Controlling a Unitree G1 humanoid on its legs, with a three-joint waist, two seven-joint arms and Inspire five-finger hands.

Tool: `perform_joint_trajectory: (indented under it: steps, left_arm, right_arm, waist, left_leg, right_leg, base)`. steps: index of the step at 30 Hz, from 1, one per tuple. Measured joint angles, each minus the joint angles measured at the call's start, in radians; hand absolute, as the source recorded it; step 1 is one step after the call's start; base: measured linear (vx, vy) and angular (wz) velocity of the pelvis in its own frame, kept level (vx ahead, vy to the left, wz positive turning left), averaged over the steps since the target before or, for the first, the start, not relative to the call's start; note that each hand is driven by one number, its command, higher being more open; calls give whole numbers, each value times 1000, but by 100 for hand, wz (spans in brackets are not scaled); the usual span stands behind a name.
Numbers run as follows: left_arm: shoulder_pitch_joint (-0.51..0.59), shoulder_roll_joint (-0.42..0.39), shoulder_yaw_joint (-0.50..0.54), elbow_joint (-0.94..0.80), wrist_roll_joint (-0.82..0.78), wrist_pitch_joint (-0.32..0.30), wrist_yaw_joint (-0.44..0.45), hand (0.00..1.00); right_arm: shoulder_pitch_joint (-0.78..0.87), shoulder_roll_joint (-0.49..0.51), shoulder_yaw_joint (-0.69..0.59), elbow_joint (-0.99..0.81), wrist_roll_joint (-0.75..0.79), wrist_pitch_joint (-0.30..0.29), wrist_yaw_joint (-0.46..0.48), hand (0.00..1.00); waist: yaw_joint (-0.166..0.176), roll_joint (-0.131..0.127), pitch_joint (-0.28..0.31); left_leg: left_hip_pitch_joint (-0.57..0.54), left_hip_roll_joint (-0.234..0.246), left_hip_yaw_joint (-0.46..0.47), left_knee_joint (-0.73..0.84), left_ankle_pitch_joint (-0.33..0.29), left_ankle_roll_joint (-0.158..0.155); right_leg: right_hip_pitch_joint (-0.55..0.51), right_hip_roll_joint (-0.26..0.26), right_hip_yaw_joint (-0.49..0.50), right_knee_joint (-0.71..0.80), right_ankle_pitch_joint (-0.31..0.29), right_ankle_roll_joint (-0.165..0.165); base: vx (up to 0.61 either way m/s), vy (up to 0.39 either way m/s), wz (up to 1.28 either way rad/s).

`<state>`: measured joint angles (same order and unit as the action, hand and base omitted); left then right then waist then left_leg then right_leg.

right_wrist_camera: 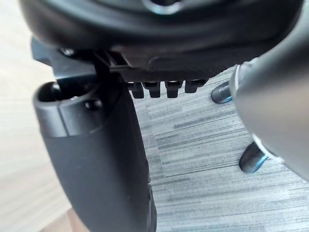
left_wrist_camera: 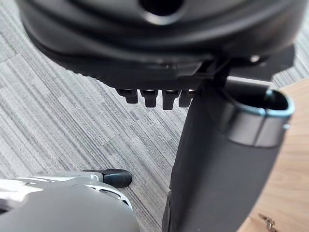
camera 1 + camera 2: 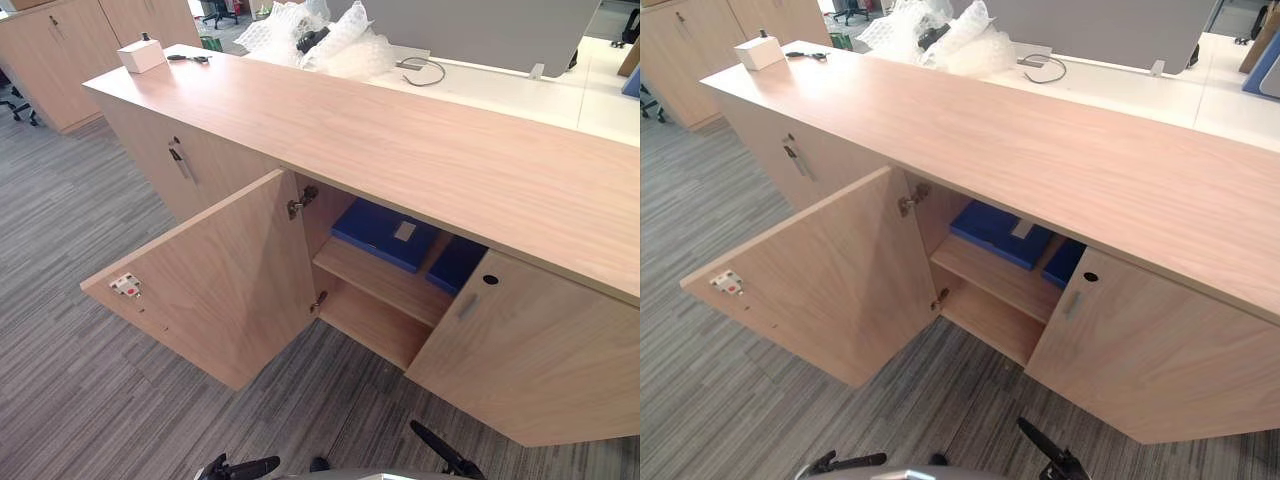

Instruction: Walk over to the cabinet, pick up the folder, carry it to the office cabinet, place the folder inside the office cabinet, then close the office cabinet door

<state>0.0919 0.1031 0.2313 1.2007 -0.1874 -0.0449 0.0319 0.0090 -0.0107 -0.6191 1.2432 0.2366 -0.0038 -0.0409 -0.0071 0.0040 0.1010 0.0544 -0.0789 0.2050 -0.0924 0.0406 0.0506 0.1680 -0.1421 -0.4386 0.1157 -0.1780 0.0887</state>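
A long light-wood cabinet (image 3: 400, 140) stands in front of me. Its left door (image 3: 210, 285) is swung wide open towards me, and the right door (image 3: 530, 355) is closed. A blue folder (image 3: 385, 232) with a white label lies flat on the upper shelf inside, and a second blue folder (image 3: 457, 262) sits beside it, partly hidden by the right door. My left hand (image 2: 159, 43) hangs over the carpet, fingers relaxed, holding nothing. My right hand (image 1: 159, 43) hangs the same way next to a wooden surface, also with nothing in it.
On the cabinet top lie a small white box (image 3: 141, 55) and a black tool (image 3: 188, 58); bubble wrap (image 3: 320, 35) lies on the white desk behind it. More wooden cabinets (image 3: 60, 50) stand at the far left. Grey striped carpet (image 3: 70, 380) spreads before the open door.
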Motion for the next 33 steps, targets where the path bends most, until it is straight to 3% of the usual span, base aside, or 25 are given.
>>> perform_joint_trajectory:
  steps: [6,13,15,19,26,33]
  left_arm:
    - [24,-26,157,0,-97,0,13,100]
    - [62,-61,489,-64,-232,13,57,100]
    - [72,-42,595,-106,-243,13,74,100]
    - [64,41,687,-138,-227,14,77,100]
    - [-13,182,667,-139,-108,25,48,100]
    - [-100,277,333,-284,80,32,38,100]
  right_arm:
    - [16,-3,-7,14,1,-1,-3,100]
    - [21,-4,-30,17,0,0,3,100]
    - [28,-5,-46,18,-2,2,10,100]
    - [39,-9,-57,17,-13,2,16,100]
    - [45,-17,-63,15,-40,4,31,100]
    - [47,-16,0,-7,-41,4,41,100]
  waist:
    - [-1,-9,-6]
    - [-1,-2,-8]
    - [0,1,-10]
    - [2,3,-14]
    - [10,5,-18]
    - [24,10,-22]
  left_leg:
    - [9,-7,1,-2,1,1]
    - [9,-15,2,-2,-7,-2]
    - [14,-16,4,-2,-12,-4]
    - [35,-15,13,-2,-29,-7]
    - [48,-8,29,2,-43,-9]
    - [72,40,29,6,-48,-16]
  right_leg:
    - [15,-2,0,-17,0,0]
    - [30,-1,1,-52,-2,-4]
    - [40,0,5,-62,-4,-8]
    - [62,3,16,-74,-11,-20]
    - [65,13,37,-71,-15,-28]
    - [61,47,73,-28,11,-71]
  base:
    - [-29,5,-1]
    - [-16,1,0]
    - [7,-5,-2]
    - [39,-14,-7]
    - [75,-21,-7]
    - [56,-43,-3]
